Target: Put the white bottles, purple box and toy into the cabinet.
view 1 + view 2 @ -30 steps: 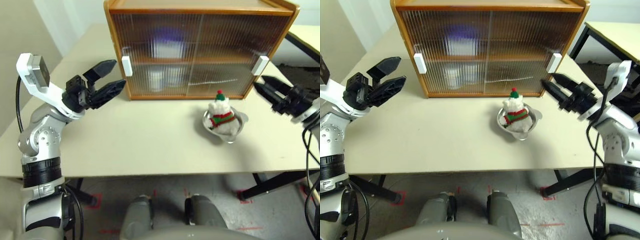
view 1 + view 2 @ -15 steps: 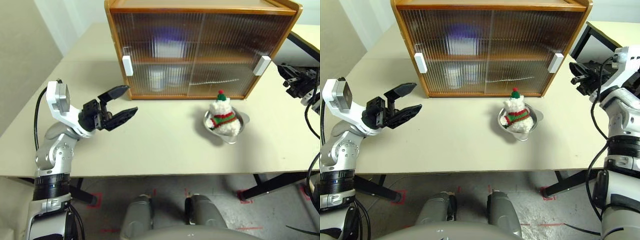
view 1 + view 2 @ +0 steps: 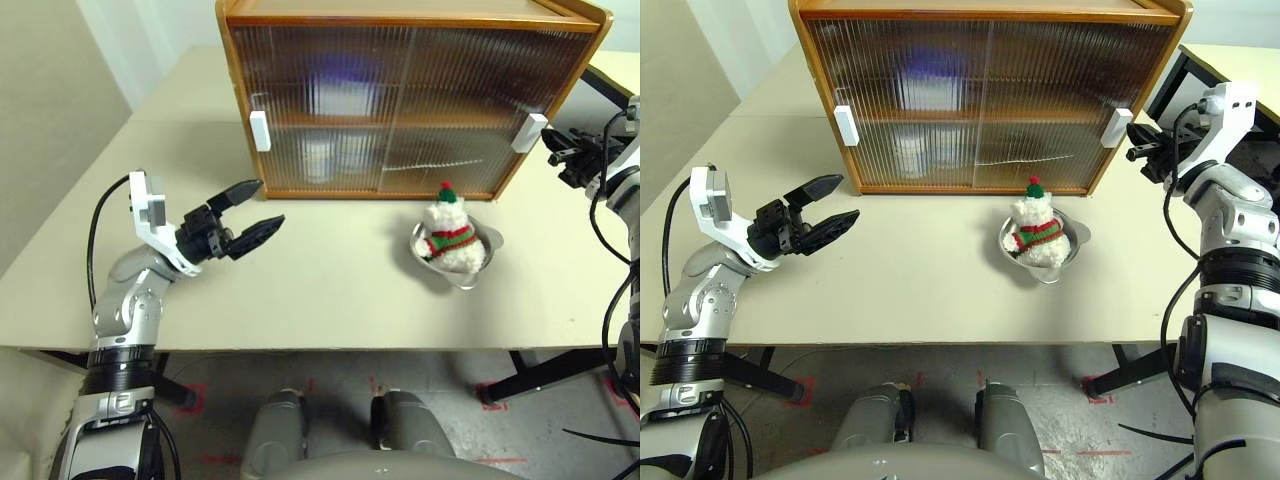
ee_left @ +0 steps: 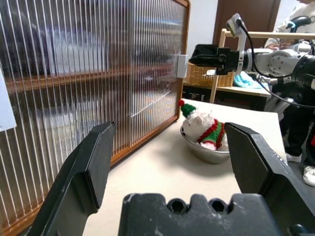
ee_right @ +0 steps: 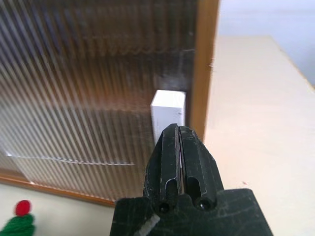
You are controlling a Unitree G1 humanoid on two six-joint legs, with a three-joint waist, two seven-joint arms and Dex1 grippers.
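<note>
The cabinet (image 3: 410, 100) stands at the back of the table with both ribbed doors closed. Behind them show a blurred lilac shape, the purple box (image 3: 340, 85), on the upper shelf and pale shapes, the white bottles (image 3: 322, 158), on the lower one. The toy (image 3: 448, 232) sits in its dish (image 3: 480, 262) in front of the right door. My right gripper (image 3: 1132, 153) is shut, its tip right at the right door's white handle (image 5: 167, 110). My left gripper (image 3: 268, 202) hangs open over the table, left of the cabinet, holding nothing.
The left door's white handle (image 3: 260, 131) is by the cabinet's left post. A second table (image 3: 1240, 60) stands beyond a gap on the right. The beige table's front edge (image 3: 320, 348) runs close to my body.
My right gripper has shut and moved away from the dish to the right door's handle. My left arm has dropped lower and come in toward the table, still open.
</note>
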